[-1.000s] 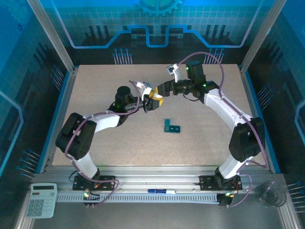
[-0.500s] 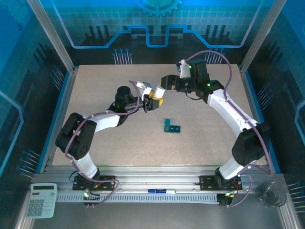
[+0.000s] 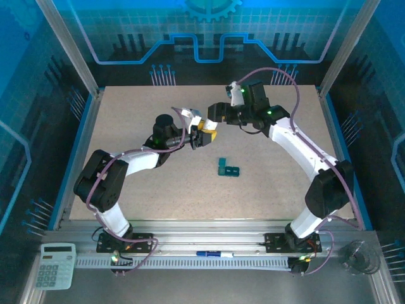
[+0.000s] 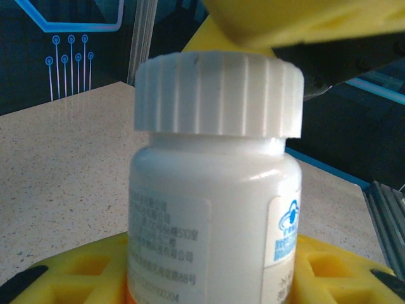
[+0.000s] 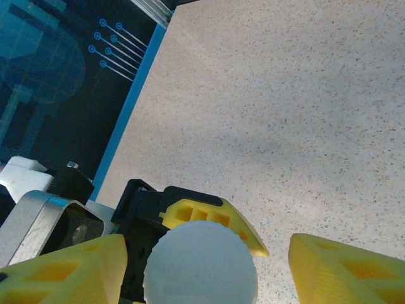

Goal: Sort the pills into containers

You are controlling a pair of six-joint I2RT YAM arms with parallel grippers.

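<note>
You have one teal pill box [image 3: 228,169] to watch, and it lies flat on the speckled table [image 3: 158,190] near the middle, on the near side of both claws, a little to the right of them and well apart from each. From the overhead view its compartments are too small to count. Two arms meet over the far half of the table. Your left gripper [image 3: 205,134] is clamped on one white bottle [image 4: 212,209]. In the left wrist view its two yellow fingers [image 4: 69,275] press against the lower body on either side, and the bottle stands upright in that view with a printed label facing the lens. One ribbed white cap [image 4: 218,95] sits on the bottle's neck. Your right gripper [image 5: 205,269] hangs just over that cap with its jaws spread wide. In the right wrist view its two yellow fingers [image 5: 63,272] stand one on each side of the round cap top, with a gap on both sides, so it has hold of nothing. The gap on the right is the wider one. In the left wrist view, part of one of those right fingers shows just above the cap. Off the table, along the near rail, you can count three loose items: one white calculator [image 3: 54,265] at the near left, one blue and white pen [image 3: 212,254] in the middle, and one clear cup [image 3: 357,256] at the near right.
</note>
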